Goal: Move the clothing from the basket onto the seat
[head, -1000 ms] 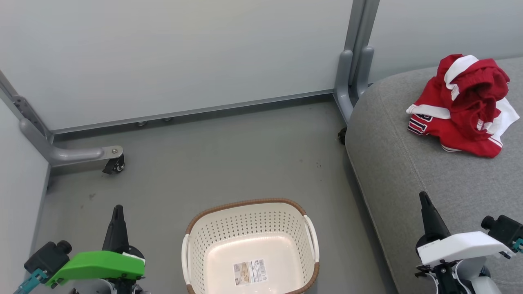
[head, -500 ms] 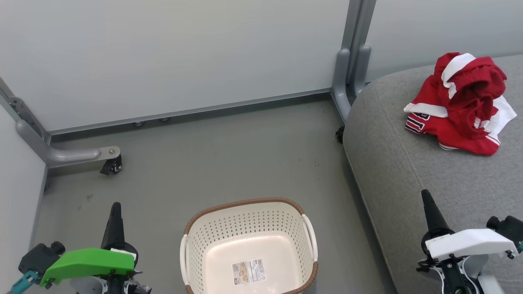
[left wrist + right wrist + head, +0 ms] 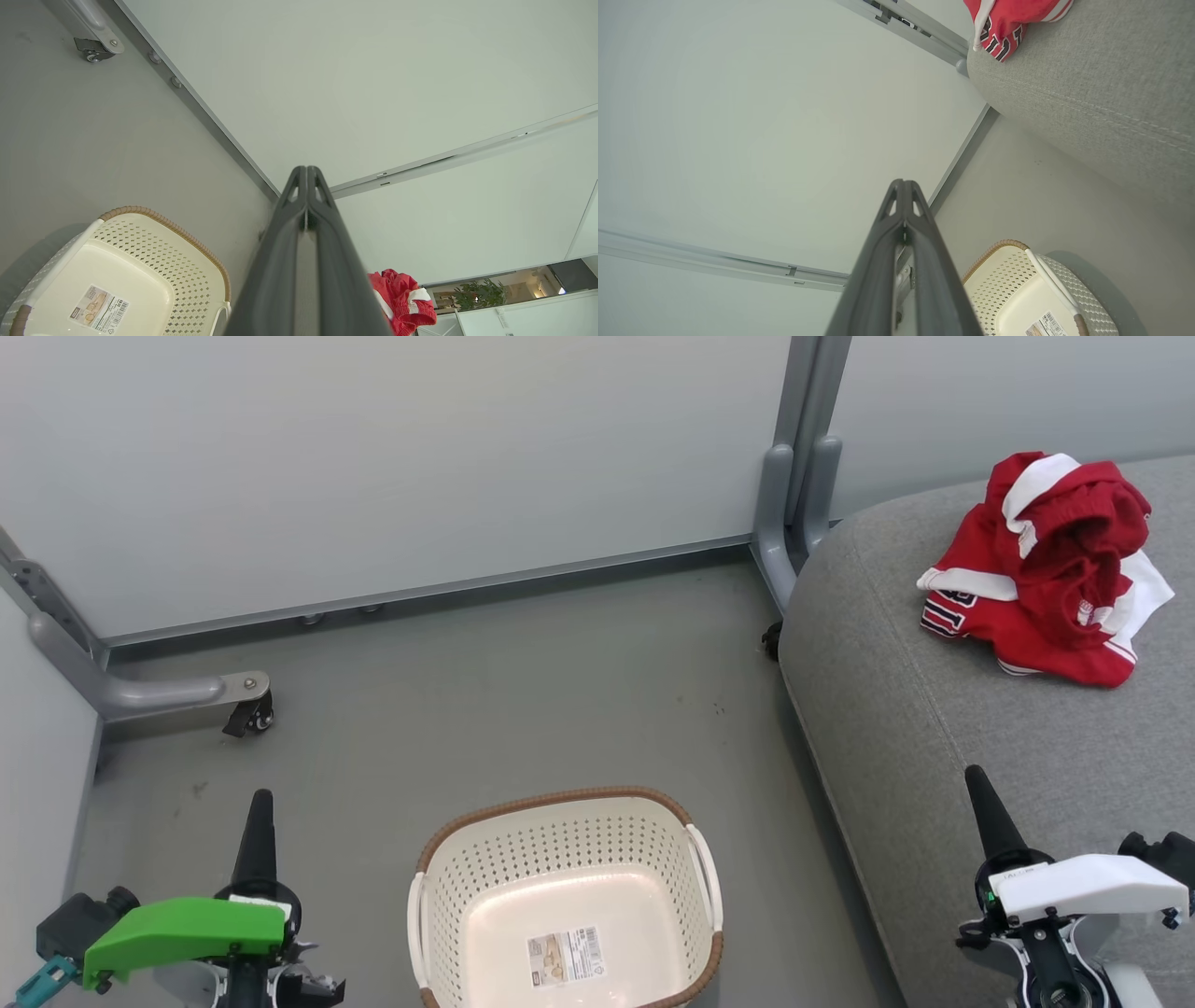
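Observation:
The red clothing (image 3: 1050, 569) with white trim lies bunched on the grey seat (image 3: 934, 728) at the upper right, also seen as clothing (image 3: 404, 301) and clothing (image 3: 1008, 18) in the wrist views. The cream basket (image 3: 560, 840) stands on the floor at the bottom centre, holding just a label (image 3: 567, 957) on its bottom. My left gripper (image 3: 259, 803) is shut at the lower left, left of the basket. My right gripper (image 3: 976, 779) is shut at the lower right, over the seat's front part. Both hold nothing.
Pale partition panels (image 3: 392, 457) close off the back, with grey metal legs and castors (image 3: 247, 714) at the left and a post (image 3: 794, 485) by the seat's corner. Grey floor (image 3: 513, 691) lies between the basket and the panels.
The head camera has shifted, so the whole scene sits slightly left and up. Both grippers sit at about the same height in the picture and stay shut. The clothing has not moved on the seat.

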Motion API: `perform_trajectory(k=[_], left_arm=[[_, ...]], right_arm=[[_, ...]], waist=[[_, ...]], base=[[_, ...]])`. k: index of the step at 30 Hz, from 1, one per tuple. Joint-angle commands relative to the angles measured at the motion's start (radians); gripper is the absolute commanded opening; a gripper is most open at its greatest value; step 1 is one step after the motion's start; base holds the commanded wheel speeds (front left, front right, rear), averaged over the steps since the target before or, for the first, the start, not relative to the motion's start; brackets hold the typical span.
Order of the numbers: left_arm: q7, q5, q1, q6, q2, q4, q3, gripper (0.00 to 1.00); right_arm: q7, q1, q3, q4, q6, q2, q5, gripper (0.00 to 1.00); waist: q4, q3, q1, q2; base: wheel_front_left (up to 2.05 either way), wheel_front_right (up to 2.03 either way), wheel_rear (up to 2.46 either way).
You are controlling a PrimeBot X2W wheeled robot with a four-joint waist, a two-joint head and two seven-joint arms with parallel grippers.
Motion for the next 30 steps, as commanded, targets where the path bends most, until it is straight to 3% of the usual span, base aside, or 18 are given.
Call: perform_trajectory(k=[1,30], left_arm=[[0.007,-0.028,-0.027,-0.006,0.003,-0.008,0.007,0.00],[0.072,-0.269,-0.042,-0.022,0.003,-0.008,0.036,0.00]], right_arm=[[0.008,-0.021,-0.005,-0.004,0.000,-0.007,0.027,0.00],[0.072,-0.033,-0.027,0.007,0.000,-0.008,0.270,0.00]], waist=[[-0.001,0.000,0.0000,0.0000],[-0.018,0.006,0.0000,0.0000]], base=[[0.00,0.00,0.00],[0.00,0.00,0.00]])
